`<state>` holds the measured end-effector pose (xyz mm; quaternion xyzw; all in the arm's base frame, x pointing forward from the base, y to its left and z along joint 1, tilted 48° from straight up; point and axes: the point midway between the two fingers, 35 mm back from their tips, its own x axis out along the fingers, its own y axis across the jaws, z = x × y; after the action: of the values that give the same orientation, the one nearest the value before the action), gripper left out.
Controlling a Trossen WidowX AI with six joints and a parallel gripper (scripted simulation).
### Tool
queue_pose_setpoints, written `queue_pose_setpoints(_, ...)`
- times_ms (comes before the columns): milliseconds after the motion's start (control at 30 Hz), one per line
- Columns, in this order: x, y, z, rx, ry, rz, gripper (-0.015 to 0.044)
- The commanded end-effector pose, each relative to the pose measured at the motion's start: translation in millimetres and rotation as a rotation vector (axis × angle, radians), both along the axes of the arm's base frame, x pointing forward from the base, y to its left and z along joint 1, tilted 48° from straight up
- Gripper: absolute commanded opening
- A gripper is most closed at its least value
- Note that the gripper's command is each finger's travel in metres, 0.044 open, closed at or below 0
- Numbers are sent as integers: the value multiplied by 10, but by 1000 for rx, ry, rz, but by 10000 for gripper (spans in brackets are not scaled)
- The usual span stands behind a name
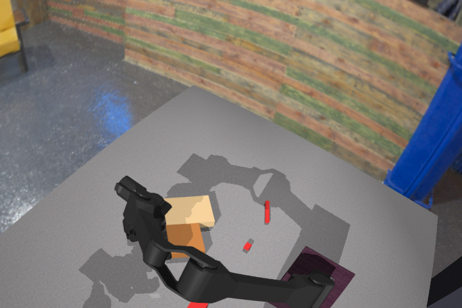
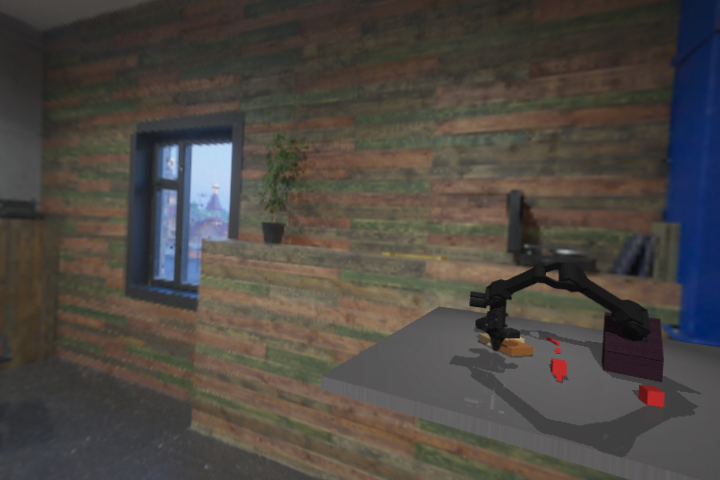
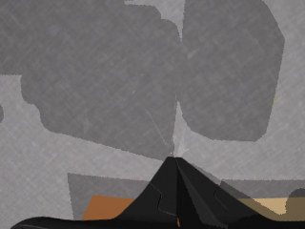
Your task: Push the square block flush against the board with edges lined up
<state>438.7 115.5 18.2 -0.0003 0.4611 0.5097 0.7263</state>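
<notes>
The orange square block [image 1: 193, 241] [image 2: 518, 350] [image 3: 106, 209] lies flat on the table beside the pale tan board [image 1: 204, 210] [image 2: 484, 340] [image 3: 272, 205]. In the top view their facing sides look together. The board's right end reaches further right than the block; the arm hides their left ends there. In the wrist view their far edges lie nearly level, with the middle hidden behind the fingers. My gripper [image 2: 495, 347] [image 3: 172, 164] is shut and empty, pointing down just beyond those edges. Its fingertips are hidden in the top view.
A red rod [image 1: 267, 212] [image 2: 552, 340] and a small red piece [image 1: 248, 246] [image 2: 557, 350] lie between the block and the dark purple base box [image 1: 342, 274] [image 2: 632, 359]. Two larger red pieces also show in the exterior view, one [image 2: 558, 367] nearer the block, the other [image 2: 651, 396] near the base.
</notes>
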Motion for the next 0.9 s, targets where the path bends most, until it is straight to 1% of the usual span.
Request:
queue_pose_setpoints(0, 51, 26, 29, -3, 6, -5, 0)
queue_pose_setpoints(467, 196, 136, 163, -2, 5, -5, 0)
queue_pose_setpoints(533, 161, 26, 221, -1, 1, -1, 0)
queue_pose_setpoints(633, 134, -266, 487, -4, 5, -4, 0)
queue_pose_setpoints(833, 131, -288, 508, -4, 6, -5, 0)
queue_pose_setpoints(867, 143, -323, 459, -5, 6, -20, 0)
